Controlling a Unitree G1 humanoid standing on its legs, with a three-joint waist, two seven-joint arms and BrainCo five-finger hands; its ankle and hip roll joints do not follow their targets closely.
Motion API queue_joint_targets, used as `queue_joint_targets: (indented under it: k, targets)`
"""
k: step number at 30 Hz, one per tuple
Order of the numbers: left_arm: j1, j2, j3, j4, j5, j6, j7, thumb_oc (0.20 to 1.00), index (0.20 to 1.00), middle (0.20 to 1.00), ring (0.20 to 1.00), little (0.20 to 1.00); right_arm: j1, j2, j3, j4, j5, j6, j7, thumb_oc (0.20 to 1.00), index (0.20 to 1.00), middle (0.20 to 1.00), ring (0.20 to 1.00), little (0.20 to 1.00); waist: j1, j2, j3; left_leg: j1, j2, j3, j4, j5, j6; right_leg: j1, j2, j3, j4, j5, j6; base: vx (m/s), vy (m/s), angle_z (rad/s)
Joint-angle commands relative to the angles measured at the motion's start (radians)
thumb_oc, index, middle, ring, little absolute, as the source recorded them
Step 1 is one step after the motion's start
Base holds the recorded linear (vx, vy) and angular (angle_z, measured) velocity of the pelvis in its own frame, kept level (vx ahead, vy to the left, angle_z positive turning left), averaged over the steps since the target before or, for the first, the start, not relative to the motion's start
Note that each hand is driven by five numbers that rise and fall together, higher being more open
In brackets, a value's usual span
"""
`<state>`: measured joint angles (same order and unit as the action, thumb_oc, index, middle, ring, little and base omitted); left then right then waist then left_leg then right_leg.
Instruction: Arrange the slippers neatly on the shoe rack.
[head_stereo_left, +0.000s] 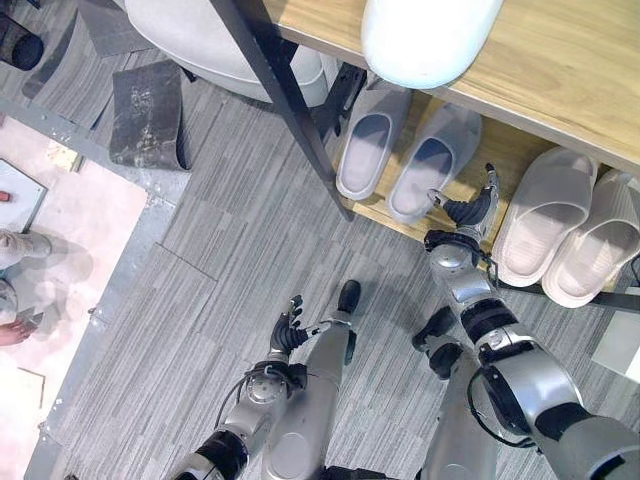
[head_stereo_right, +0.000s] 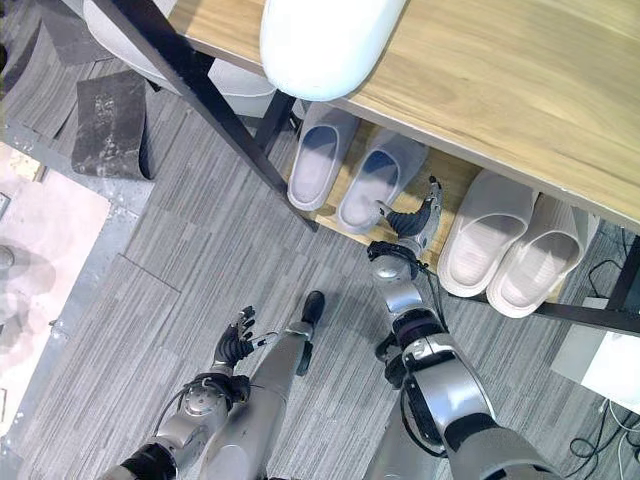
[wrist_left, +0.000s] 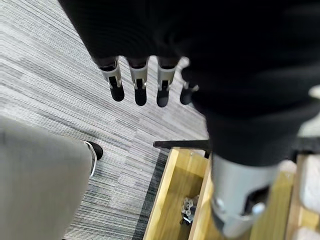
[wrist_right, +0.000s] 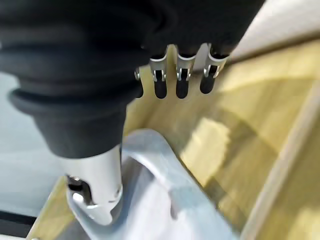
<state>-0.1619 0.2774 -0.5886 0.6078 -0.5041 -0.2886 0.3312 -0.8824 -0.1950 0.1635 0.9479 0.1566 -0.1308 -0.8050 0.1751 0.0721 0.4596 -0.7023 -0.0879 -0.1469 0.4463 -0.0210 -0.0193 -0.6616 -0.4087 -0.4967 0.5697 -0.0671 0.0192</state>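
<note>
We see the right hand (head_stereo_left: 470, 212), fingers straight, thumb touching a grey slipper's (head_stereo_left: 432, 160) heel on the shoe rack (head_stereo_left: 560, 80). The left hand (head_stereo_left: 287, 330) hangs relaxed above the floor.

Lower shelf (head_stereo_left: 500, 160): a bare strip of wood lies between the grey slippers (head_stereo_left: 400, 150) and the beige slippers (head_stereo_left: 570, 225); the right hand (head_stereo_left: 475, 208) reaches into it, thumb at the heel of the nearer grey slipper.
Overhead: the wooden top shelf (head_stereo_left: 560, 70) overhangs the lower one, a white object (head_stereo_left: 425, 35) jutting past its edge.
Left flank: a black slanted frame leg (head_stereo_left: 290, 110) bars the approach beside the grey pair.
Floor: open grey carpet (head_stereo_left: 230, 260) in front of the rack, where the left hand (head_stereo_left: 287, 330) hangs with fingers relaxed.
</note>
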Motion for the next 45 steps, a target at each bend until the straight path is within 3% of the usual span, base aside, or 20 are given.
queue_joint_targets:
  k: [1, 8, 14, 23, 29, 32, 36, 40, 43, 45]
  targets:
    - [0.009, 0.014, -0.019, -0.05, -0.023, -0.011, -0.004, 1.0, 1.0, 1.0, 1.0, 1.0, -0.08, -0.044, 0.003, 0.0, 0.109, -0.087, 0.049, 1.0, 1.0, 1.0, 1.0, 1.0, 0.034, 0.038, 0.019, 0.064, -0.016, 0.007, 0.018, -0.089, 0.005, 0.103, 0.014, -0.006, -0.002, -0.079, 0.104, 0.0, 0.0, 0.0]
    - [0.027, 0.021, -0.02, -0.004, -0.003, -0.014, -0.037, 1.0, 1.0, 1.0, 1.0, 1.0, -0.229, -0.095, 0.047, 0.156, 0.155, -0.092, 0.144, 1.0, 1.0, 1.0, 1.0, 1.0, 0.073, 0.048, 0.01, 0.072, -0.018, 0.001, 0.018, -0.088, 0.006, 0.109, 0.016, -0.008, -0.003, -0.078, 0.108, 0.01, -0.006, 0.02]
    - [0.019, 0.017, -0.029, 0.009, 0.001, -0.014, -0.056, 1.0, 1.0, 1.0, 1.0, 1.0, -0.282, -0.087, 0.07, 0.194, 0.237, -0.1, 0.215, 1.0, 1.0, 1.0, 1.0, 1.0, 0.089, 0.044, 0.007, 0.091, -0.016, -0.001, 0.004, -0.087, 0.005, 0.125, 0.026, -0.005, -0.015, -0.078, 0.108, 0.02, -0.011, 0.04]
    - [0.005, 0.0, -0.019, 0.046, 0.006, -0.008, -0.055, 1.0, 1.0, 1.0, 1.0, 1.0, -0.265, -0.08, 0.095, 0.196, 0.196, -0.091, 0.211, 1.0, 1.0, 1.0, 1.0, 1.0, 0.081, 0.021, 0.0, 0.134, -0.005, 0.001, -0.03, -0.079, 0.001, 0.161, 0.046, -0.004, -0.05, -0.062, 0.111, 0.01, -0.001, 0.0]
    - [0.035, -0.02, 0.024, 0.06, 0.032, -0.003, -0.048, 1.0, 1.0, 1.0, 1.0, 1.0, -0.053, -0.073, 0.131, -0.088, -0.003, -0.109, 0.127, 1.0, 1.0, 1.0, 1.0, 1.0, 0.046, -0.002, -0.025, 0.222, 0.012, 0.012, -0.133, -0.045, -0.006, 0.252, 0.079, -0.024, -0.156, -0.012, 0.124, 0.04, 0.005, -0.07]
    - [0.072, -0.017, 0.05, 0.041, 0.033, -0.004, -0.067, 1.0, 1.0, 1.0, 1.0, 1.0, 0.084, -0.094, 0.139, -0.204, -0.09, -0.093, 0.156, 1.0, 1.0, 1.0, 1.0, 1.0, 0.031, -0.013, -0.054, 0.3, 0.025, 0.012, -0.224, -0.013, -0.012, 0.332, 0.106, -0.052, -0.24, 0.024, 0.132, 0.07, -0.006, 0.0]
    - [0.127, -0.034, 0.108, 0.053, 0.012, 0.01, -0.089, 1.0, 1.0, 1.0, 1.0, 1.0, 0.321, -0.043, 0.148, -0.327, -0.113, -0.081, 0.235, 1.0, 1.0, 1.0, 1.0, 1.0, -0.005, -0.053, -0.118, 0.424, 0.057, 0.048, -0.354, 0.025, -0.013, 0.443, 0.153, -0.056, -0.365, 0.07, 0.147, 0.12, -0.005, -0.09]
    - [0.15, -0.047, 0.145, 0.08, -0.003, 0.023, -0.099, 1.0, 1.0, 1.0, 1.0, 1.0, 0.466, -0.036, 0.142, -0.415, -0.097, -0.082, 0.295, 1.0, 1.0, 1.0, 1.0, 1.0, -0.028, -0.069, -0.157, 0.481, 0.062, 0.07, -0.418, 0.067, -0.014, 0.504, 0.176, -0.066, -0.447, 0.107, 0.143, 0.07, 0.002, -0.33]
    - [0.169, -0.04, 0.198, 0.08, 0.009, 0.038, -0.113, 1.0, 1.0, 1.0, 1.0, 1.0, 0.648, -0.051, 0.153, -0.528, -0.008, -0.101, 0.444, 1.0, 1.0, 1.0, 1.0, 1.0, -0.058, -0.078, -0.21, 0.553, 0.077, 0.096, -0.484, 0.093, -0.031, 0.577, 0.198, -0.067, -0.528, 0.123, 0.151, 0.09, -0.009, -0.14]
    - [0.17, -0.04, 0.198, 0.08, 0.009, 0.038, -0.113, 1.0, 1.0, 1.0, 1.0, 1.0, 0.649, -0.051, 0.153, -0.529, -0.008, -0.1, 0.444, 1.0, 1.0, 1.0, 1.0, 1.0, -0.058, -0.078, -0.21, 0.554, 0.077, 0.096, -0.486, 0.094, -0.031, 0.578, 0.199, -0.067, -0.529, 0.124, 0.151, 0.05, -0.006, -0.17]
